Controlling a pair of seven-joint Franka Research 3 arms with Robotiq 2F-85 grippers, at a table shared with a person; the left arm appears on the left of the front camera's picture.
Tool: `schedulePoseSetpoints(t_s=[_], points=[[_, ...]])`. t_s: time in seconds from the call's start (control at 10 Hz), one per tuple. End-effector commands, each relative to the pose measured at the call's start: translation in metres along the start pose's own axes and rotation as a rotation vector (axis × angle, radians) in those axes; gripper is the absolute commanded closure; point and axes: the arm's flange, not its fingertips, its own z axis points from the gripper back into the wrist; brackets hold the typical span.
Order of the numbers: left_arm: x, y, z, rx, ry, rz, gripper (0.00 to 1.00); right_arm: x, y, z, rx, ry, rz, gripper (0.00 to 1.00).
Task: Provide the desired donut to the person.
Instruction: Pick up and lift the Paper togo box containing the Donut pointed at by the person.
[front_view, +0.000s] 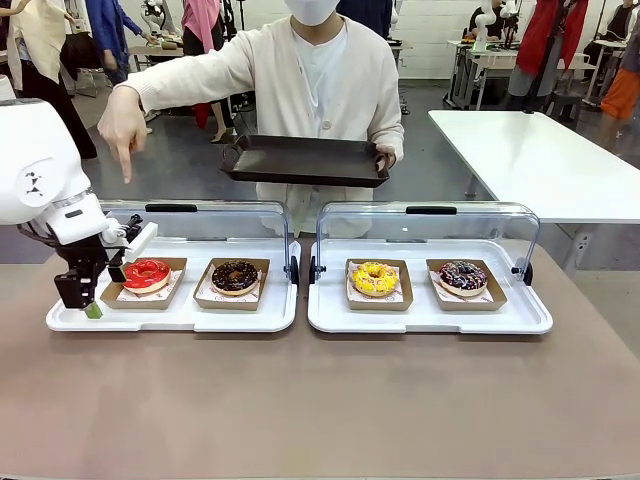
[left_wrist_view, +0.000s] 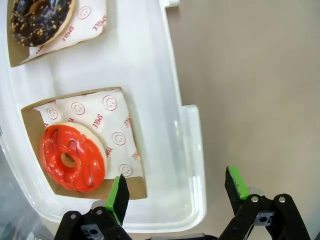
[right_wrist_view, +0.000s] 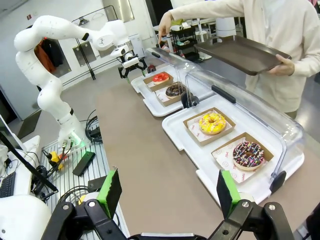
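1. Judged the red donut (front_view: 147, 272) to be the wanted one, going by the person's hand (front_view: 123, 125) pointing straight down above it (with a dark tray (front_view: 305, 160) held ready in the other hand).
2. Found the left gripper (left_wrist_view: 177, 184) just beside that donut's brown card holder (left_wrist_view: 30, 127), over the near corner of the white tray (left_wrist_view: 150, 60), fingers spread wide and holding nothing.
3. Best done by closing on the holder's edge rather than the icing, keeping it level, and lifting clear of the raised clear lid (front_view: 220, 215) before heading for the dark tray.
4. Worth minding the chocolate donut (front_view: 235, 276) next door.
5. Saw the right gripper (right_wrist_view: 169, 189) wide too, empty, well apart from the trays.
6. Looked glossy: red glaze with darker streaks, pale dough at the rim, resting on printed paper in the holder, at the left end of the left white tray.
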Motion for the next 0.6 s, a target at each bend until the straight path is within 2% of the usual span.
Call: schedulePoseSetpoints(t_s=[0.0, 0.3, 0.5], points=[[-0.007, 0.019, 0.002, -0.018, 0.017, -0.032, 0.0, -0.001, 0.0, -0.001, 0.005, -0.015, 0.005, 0.0], [-0.012, 0.036, -0.007, -0.018, 0.07, -0.021, 0.0, -0.001, 0.0, -0.001, 0.005, -0.015, 0.005, 0.0], [-0.02, 0.044, -0.018, -0.038, 0.065, -0.023, 0.0, -0.001, 0.0, -0.001, 0.005, -0.015, 0.005, 0.0]])
